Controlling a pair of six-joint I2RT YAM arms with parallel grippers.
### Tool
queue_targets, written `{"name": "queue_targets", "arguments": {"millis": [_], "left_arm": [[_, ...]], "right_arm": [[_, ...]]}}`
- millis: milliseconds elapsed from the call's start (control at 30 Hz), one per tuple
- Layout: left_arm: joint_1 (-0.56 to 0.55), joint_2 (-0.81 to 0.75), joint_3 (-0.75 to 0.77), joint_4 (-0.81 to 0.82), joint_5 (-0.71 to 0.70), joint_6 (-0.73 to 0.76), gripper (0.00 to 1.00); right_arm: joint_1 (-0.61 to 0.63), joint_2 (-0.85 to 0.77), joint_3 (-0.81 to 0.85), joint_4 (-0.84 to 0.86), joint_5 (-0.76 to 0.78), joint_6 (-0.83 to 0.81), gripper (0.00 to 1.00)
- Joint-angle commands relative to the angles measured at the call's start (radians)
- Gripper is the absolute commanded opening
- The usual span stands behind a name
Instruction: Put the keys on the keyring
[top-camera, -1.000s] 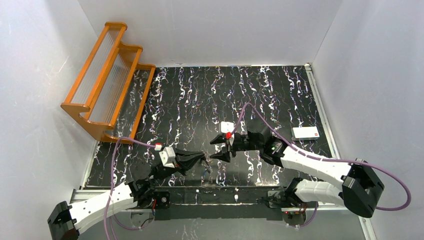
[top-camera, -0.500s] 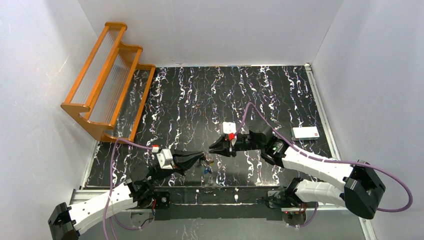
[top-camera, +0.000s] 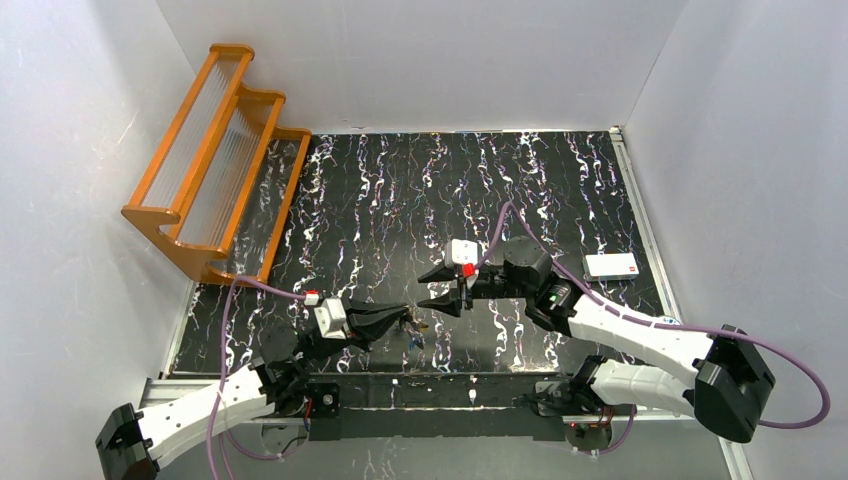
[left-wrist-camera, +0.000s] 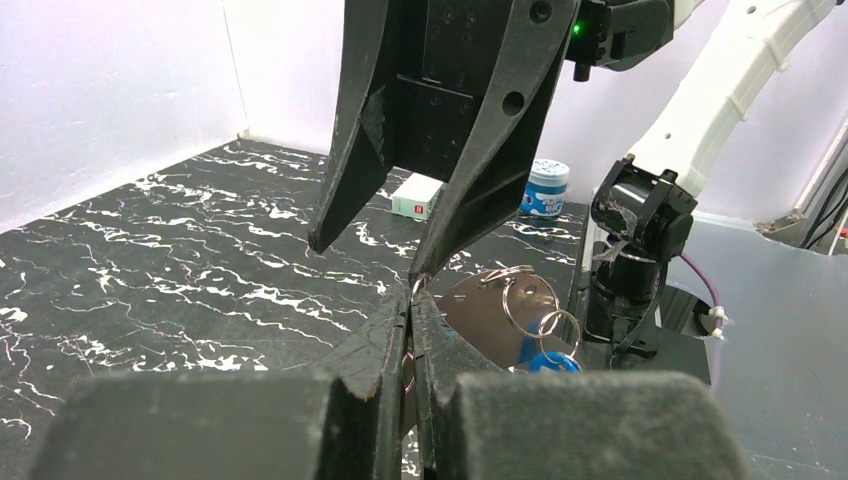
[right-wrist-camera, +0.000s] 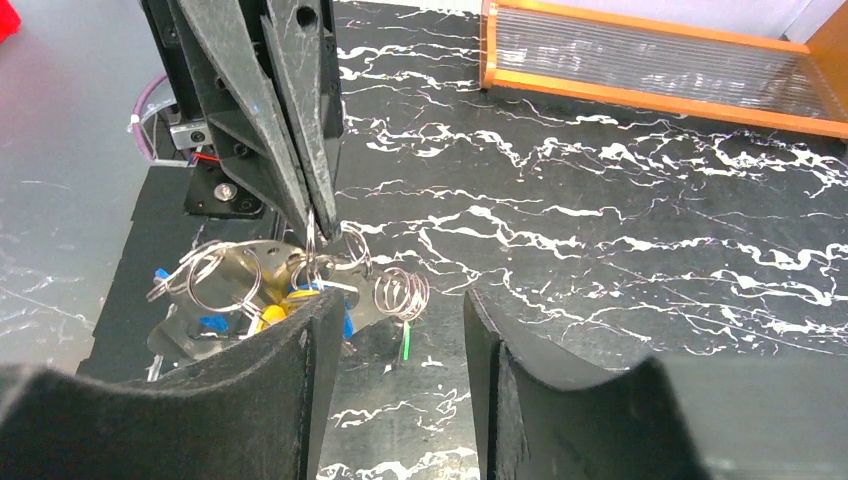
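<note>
Left gripper (left-wrist-camera: 410, 298): clamped tight on thin wire of keyring (left-wrist-camera: 478, 312), lower centre of left wrist view. Grey fob and loose loops hang right of its tips. Blue key (left-wrist-camera: 548, 352) and yellow key (right-wrist-camera: 272, 312) sit in that cluster. Threaded or not: cannot tell. Right gripper (left-wrist-camera: 368, 258): 2 jaws moderately apart, empty, just above left tips, nearer arm to act. Green key (right-wrist-camera: 407, 344) lies in line with its jaw gap, long axis roughly upright in right wrist view.

Keys (right-wrist-camera: 270, 312) partly behind a finger (right-wrist-camera: 280, 400) of the right tool (right-wrist-camera: 402, 300)
</note>
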Motion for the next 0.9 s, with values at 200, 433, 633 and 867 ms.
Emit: {"name": "queue_targets", "arguments": {"millis": [200,433,633,867], "left_arm": [[-0.001,0.021,-0.043,0.076,-0.014,0.014,0.0],[0.0,0.024,-0.039,0.078,-0.02,0.016,0.0],[0.0,0.025,-0.037,0.078,-0.019,0.018,0.0],[0.0,0.03,-0.037,0.081,-0.022,0.02,0.0]], "right_arm": [[-0.003,0.029,0.054,0.12,-0.087,0.046,0.48],[-0.003,0.048,0.057,0.124,-0.176,0.049,0.45],[-0.003,0.059,0.063,0.129,-0.217,0.06,0.49],[-0.003,0.06,0.065,0.122,-0.231,0.068,0.51]]}}
